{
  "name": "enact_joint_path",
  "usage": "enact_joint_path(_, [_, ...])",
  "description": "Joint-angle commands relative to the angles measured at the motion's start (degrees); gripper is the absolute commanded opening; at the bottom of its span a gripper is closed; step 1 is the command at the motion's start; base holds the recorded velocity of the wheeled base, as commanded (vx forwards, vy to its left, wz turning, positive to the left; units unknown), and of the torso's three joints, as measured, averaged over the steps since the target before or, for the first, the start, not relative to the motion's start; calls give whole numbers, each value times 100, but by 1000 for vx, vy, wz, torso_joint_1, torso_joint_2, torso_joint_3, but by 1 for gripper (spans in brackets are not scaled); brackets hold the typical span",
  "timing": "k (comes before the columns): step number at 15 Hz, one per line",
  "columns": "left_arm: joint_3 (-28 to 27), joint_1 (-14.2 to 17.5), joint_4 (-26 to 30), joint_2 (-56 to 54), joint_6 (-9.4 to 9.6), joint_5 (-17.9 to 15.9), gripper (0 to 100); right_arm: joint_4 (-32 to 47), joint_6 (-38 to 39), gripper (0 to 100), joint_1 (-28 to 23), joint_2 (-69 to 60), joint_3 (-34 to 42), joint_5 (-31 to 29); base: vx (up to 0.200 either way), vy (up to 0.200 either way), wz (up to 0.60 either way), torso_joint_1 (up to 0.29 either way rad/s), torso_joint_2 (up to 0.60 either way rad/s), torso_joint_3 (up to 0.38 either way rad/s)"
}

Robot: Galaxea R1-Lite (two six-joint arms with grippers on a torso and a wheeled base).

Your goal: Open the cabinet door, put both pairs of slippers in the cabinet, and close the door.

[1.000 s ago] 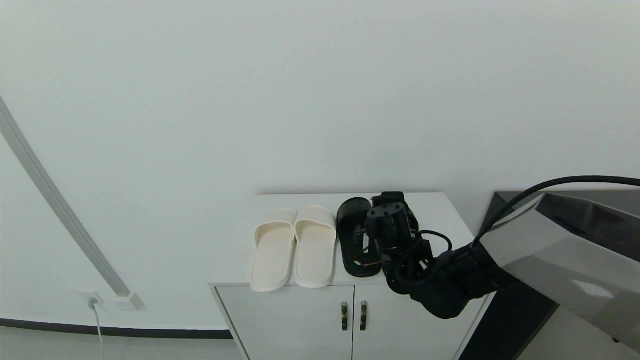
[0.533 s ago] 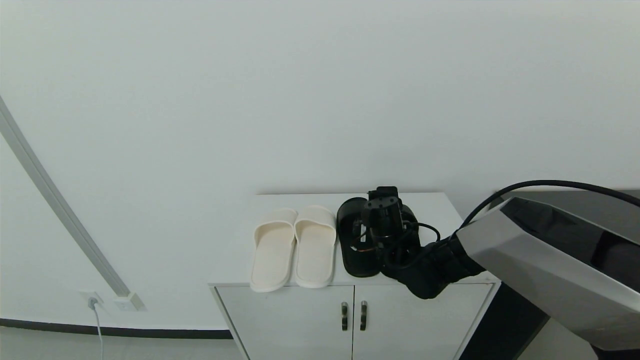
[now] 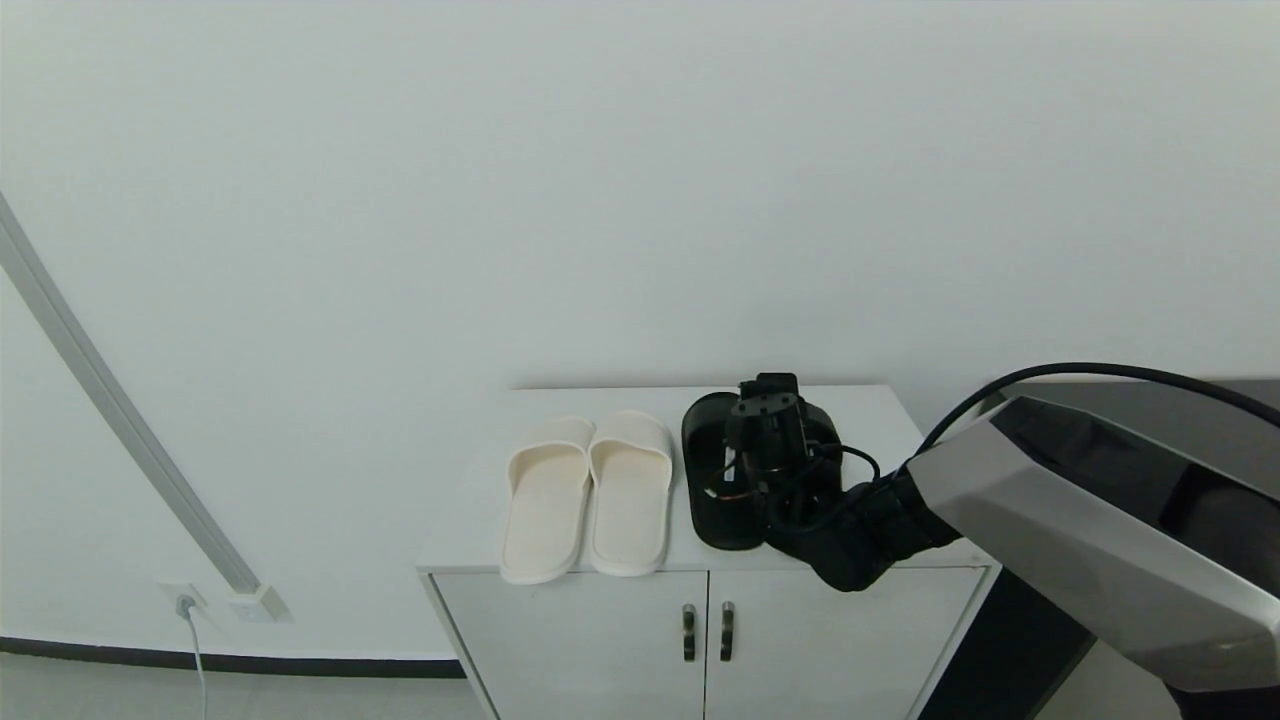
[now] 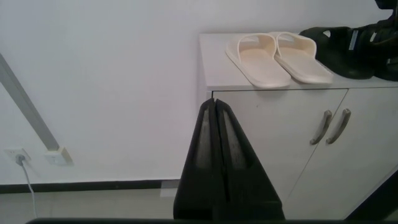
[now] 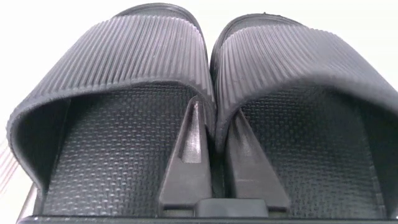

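— So, where are the black slippers (image 5: 124, 68)?
— Right at the right pincer (image 5: 214, 113). One of its fingers (image 5: 189, 149) sits inside each slipper, under the ribbed straps, and together they clamp the straps' touching inner edges.
— And the cream slippers (image 3: 588, 495)?
— Just beside the black pair, on the side away from that pincer's arm. They lie side by side on the same cabinet (image 3: 880, 420) top.
— The doors (image 3: 580, 640)?
— Both closed, below the pincer, their handles (image 3: 706, 631) next to each other.
— And the left pincer (image 4: 215, 106)?
— Fingers pressed together, holding nothing, out in front of the cabinet corner nearest the cream pair.
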Motion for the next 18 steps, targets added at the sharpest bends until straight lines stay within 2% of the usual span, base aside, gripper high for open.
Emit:
enact_joint_path(1, [1, 4, -5, 0, -1, 2, 0, -2, 1, 0, 7, -42, 8, -3, 0, 0, 0, 0, 0, 0])
enact_joint_path(4, [1, 4, -5, 0, 8, 2, 0, -11, -8, 0, 51, -324, 175, -30, 0, 0, 0, 0, 0, 0])
enact_joint_path(6, [1, 4, 4, 0, 8, 2, 0, -46, -96, 0, 262, -1071, 974, 41, 0, 0, 0, 0, 0, 0])
enact_joint_path(9, [1, 4, 4, 0, 69, 2, 0, -424, -281, 0, 622, -2442, 2504, 454, 0, 0, 0, 0, 0, 0])
enact_joint_path(11, [1, 4, 4, 0, 34, 11, 0, -521, -518, 0, 948, -3725, 3848, 1245, 0, 0, 0, 0, 0, 0])
enact_joint_path(13, [1, 4, -5, 0, 25, 11, 0, -442, -685, 0, 1027, -4674, 4719, 1983, 0, 0, 0, 0, 0, 0])
enact_joint_path(16, [1, 4, 4, 0, 17, 2, 0, -161, -632, 0, 877, -5527, 5510, 2985, 0, 0, 0, 0, 0, 0])
enact_joint_path(18, [1, 4, 4, 0, 17, -7, 0, -46, -658, 0, 816, -5580, 5633, 3178, 0, 0, 0, 0, 0, 0])
